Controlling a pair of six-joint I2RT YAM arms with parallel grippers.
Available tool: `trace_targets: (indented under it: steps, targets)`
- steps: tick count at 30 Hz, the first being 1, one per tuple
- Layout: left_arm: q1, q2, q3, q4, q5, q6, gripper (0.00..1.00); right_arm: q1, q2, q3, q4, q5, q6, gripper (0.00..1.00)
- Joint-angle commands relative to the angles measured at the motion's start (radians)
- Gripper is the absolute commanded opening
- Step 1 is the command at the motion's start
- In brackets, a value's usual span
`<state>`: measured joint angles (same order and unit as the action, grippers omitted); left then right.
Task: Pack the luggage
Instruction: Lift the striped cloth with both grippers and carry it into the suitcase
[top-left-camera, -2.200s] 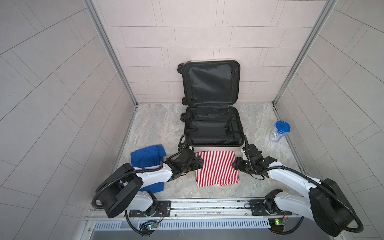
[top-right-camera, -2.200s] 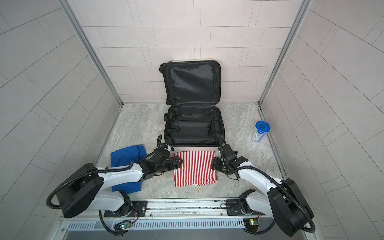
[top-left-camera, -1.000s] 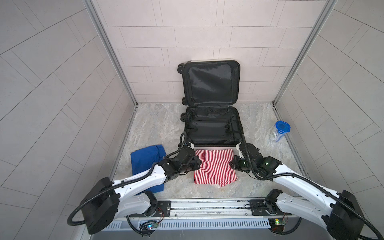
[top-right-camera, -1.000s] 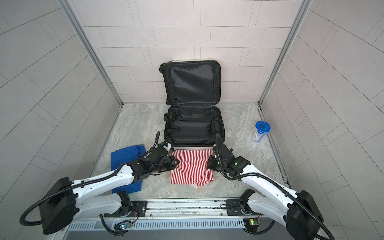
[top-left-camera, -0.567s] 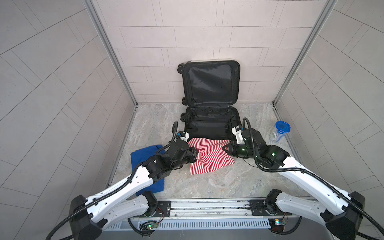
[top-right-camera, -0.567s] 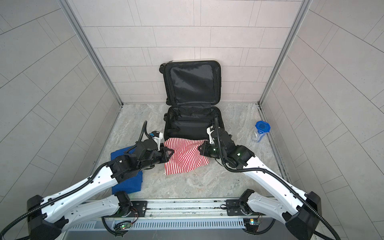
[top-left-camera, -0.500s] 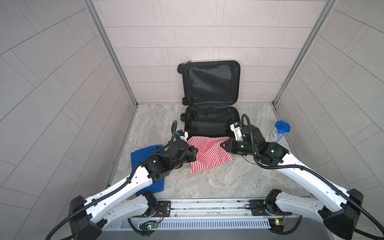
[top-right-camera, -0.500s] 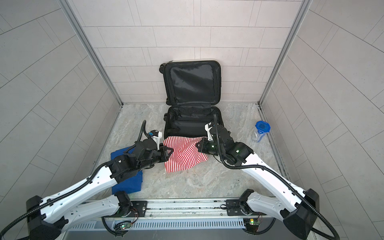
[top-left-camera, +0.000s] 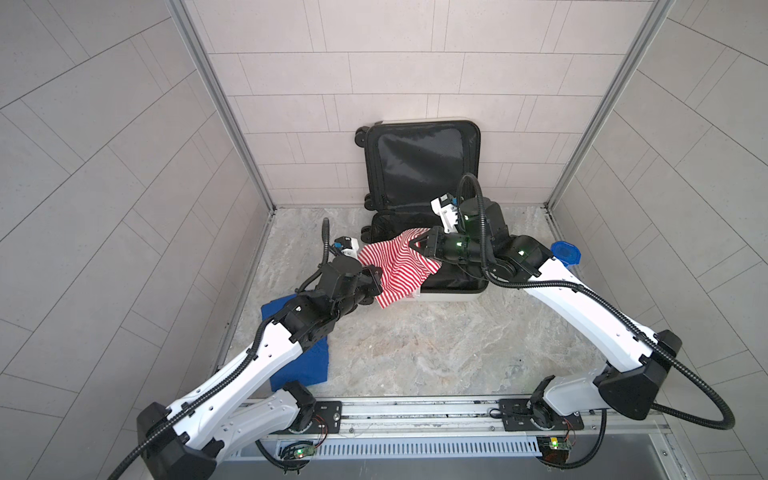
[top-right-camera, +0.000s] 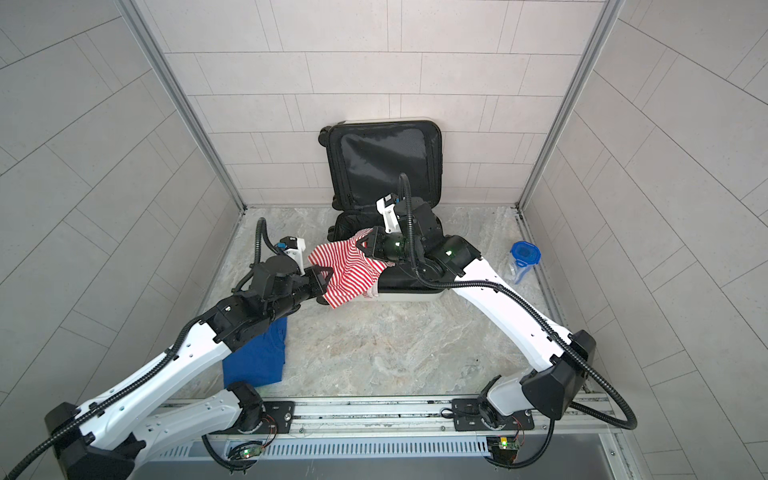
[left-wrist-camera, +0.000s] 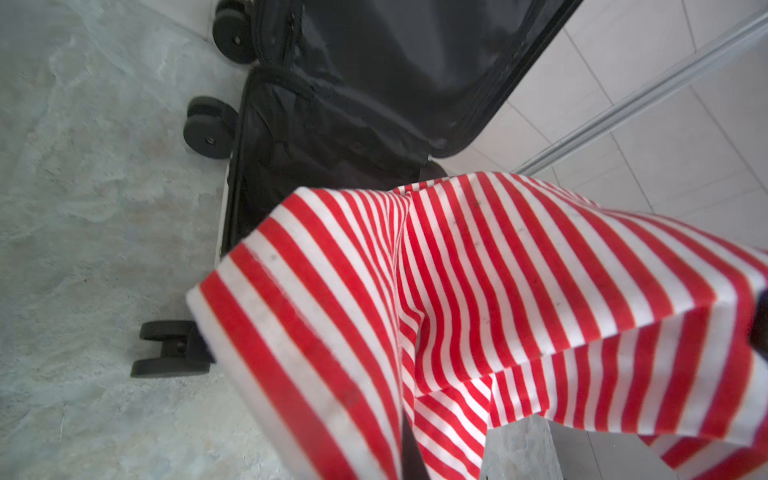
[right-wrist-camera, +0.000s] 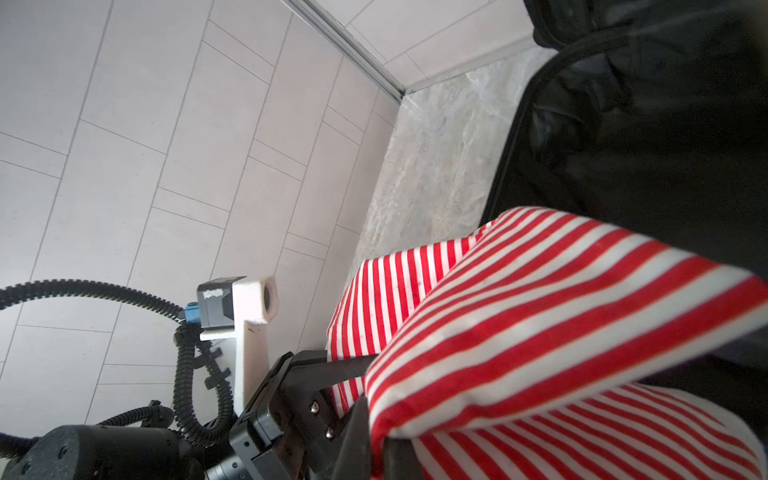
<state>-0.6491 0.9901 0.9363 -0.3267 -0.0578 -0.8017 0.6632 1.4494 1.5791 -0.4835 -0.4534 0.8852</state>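
The luggage (top-left-camera: 422, 166) (top-right-camera: 382, 166) lies open at the back wall, its black-lined lid propped upright and its lower half flat on the floor. A red-and-white striped cloth (top-left-camera: 395, 266) (top-right-camera: 349, 270) hangs in the air over that half's front left corner. My left gripper (top-left-camera: 376, 276) (top-right-camera: 326, 276) is shut on the cloth's near left edge. My right gripper (top-left-camera: 415, 245) (top-right-camera: 362, 245) is shut on its far right edge, above the luggage. In both wrist views the striped cloth (left-wrist-camera: 498, 291) (right-wrist-camera: 540, 311) drapes over the fingers and partly hides them, with the luggage (left-wrist-camera: 353, 137) (right-wrist-camera: 644, 124) behind.
A folded blue cloth (top-left-camera: 305, 370) (top-right-camera: 259, 357) lies on the floor at the left, partly under my left arm. A clear container with a blue lid (top-left-camera: 564, 251) (top-right-camera: 523, 259) stands by the right wall. Tiled walls close in three sides.
Both grippers have lifted the striped cloth off the floor and carried it back, so it now hangs over the luggage's front edge. Both arms have stretched out.
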Motion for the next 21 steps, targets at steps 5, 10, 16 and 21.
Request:
trace_targets:
  steps: [5,10,16,21]
  targets:
    - [0.198,0.081,0.127,0.048,0.132,0.071,0.01,-0.009,0.133,0.215,0.004,-0.023,-0.048,0.0]
    - [0.285,0.189,0.211,0.068,0.209,0.142,0.01,-0.057,0.224,0.268,0.025,-0.049,-0.043,0.0]
    - [0.318,0.379,0.282,0.121,0.301,0.172,0.0,-0.147,0.335,0.22,0.071,-0.143,0.013,0.0]
    - [0.321,0.56,0.355,0.153,0.369,0.185,0.0,-0.216,0.379,0.114,0.099,-0.156,-0.008,0.0]
